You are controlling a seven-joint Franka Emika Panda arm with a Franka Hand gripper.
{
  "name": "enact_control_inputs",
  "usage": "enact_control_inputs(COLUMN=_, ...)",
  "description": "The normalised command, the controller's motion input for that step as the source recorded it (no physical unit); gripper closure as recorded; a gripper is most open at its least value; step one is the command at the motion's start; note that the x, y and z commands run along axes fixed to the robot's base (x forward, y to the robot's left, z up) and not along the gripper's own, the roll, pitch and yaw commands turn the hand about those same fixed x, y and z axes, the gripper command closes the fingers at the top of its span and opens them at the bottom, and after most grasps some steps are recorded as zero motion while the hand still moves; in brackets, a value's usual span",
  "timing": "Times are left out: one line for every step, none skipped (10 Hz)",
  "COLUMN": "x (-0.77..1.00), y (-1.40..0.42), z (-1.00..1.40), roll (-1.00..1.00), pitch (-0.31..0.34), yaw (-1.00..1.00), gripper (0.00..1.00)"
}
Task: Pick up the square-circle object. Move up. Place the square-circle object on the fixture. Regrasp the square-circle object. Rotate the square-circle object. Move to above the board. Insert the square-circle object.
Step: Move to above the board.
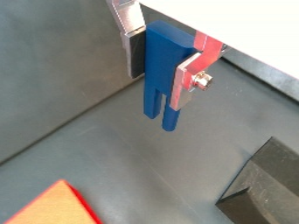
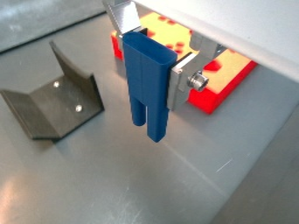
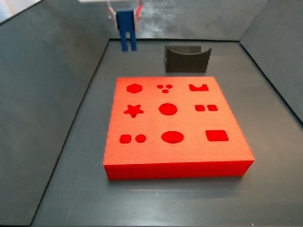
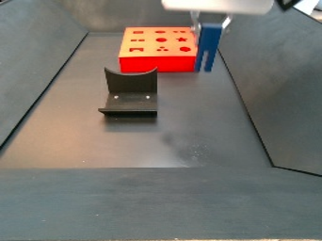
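The square-circle object (image 1: 162,74) (image 2: 147,83) is a blue elongated block with two prongs pointing down. My gripper (image 1: 158,61) (image 2: 149,66) is shut on its upper part, with a silver finger plate on each side. In both side views the block (image 3: 126,31) (image 4: 209,47) hangs upright above the grey floor, clear of it. The dark fixture (image 3: 186,58) (image 4: 128,91) (image 2: 52,101) stands on the floor apart from the gripper. The red board (image 3: 173,126) (image 4: 158,49) lies flat with dark shaped holes in its top face.
Grey walls (image 3: 48,53) (image 4: 270,85) slope up around the floor on all sides. The board's corner (image 1: 52,206) and the fixture (image 1: 271,185) show at the edge of a wrist view.
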Motion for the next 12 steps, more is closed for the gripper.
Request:
enact_control_inputs(x=-0.08, y=-0.17, z=1.0, roll=0.16, pitch=0.029, yaw=0.05, gripper=1.0)
enact_control_inputs(x=-0.08, y=-0.15, z=1.0, roll=0.17, pitch=0.031, yaw=0.05, gripper=1.0)
enact_control_inputs(x=-0.07, y=-0.14, z=1.0, roll=0.17, pitch=0.032, yaw=0.05, gripper=1.0)
enact_control_inputs(x=-0.07, y=-0.13, z=1.0, roll=0.17, pitch=0.039, yaw=0.06, gripper=1.0)
enact_control_inputs(x=-0.06, y=-0.11, z=1.0, roll=0.17, pitch=0.046, yaw=0.05, gripper=1.0)
enact_control_inputs(x=-0.03, y=-0.08, z=0.84, roll=0.17, pitch=0.061, yaw=0.05, gripper=1.0)
enact_control_inputs(x=-0.01, y=-0.06, z=0.68, roll=0.17, pitch=0.073, yaw=0.06, gripper=1.0)
enact_control_inputs(x=0.0, y=-0.04, z=0.56, roll=0.17, pitch=0.081, yaw=0.06, gripper=1.0)
enact_control_inputs(x=0.0, y=-0.03, z=0.29, roll=0.16, pitch=0.085, yaw=0.06, gripper=1.0)
enact_control_inputs(x=0.32, y=-1.0, z=0.39, roll=0.08, pitch=0.491, yaw=-0.31, gripper=1.0)
enact_control_inputs(x=0.33, y=-1.0, z=0.35, roll=0.07, pitch=0.477, yaw=-0.29, gripper=1.0)
enact_control_inputs(x=0.35, y=-1.0, z=0.36, roll=0.06, pitch=0.452, yaw=-0.18, gripper=1.0)
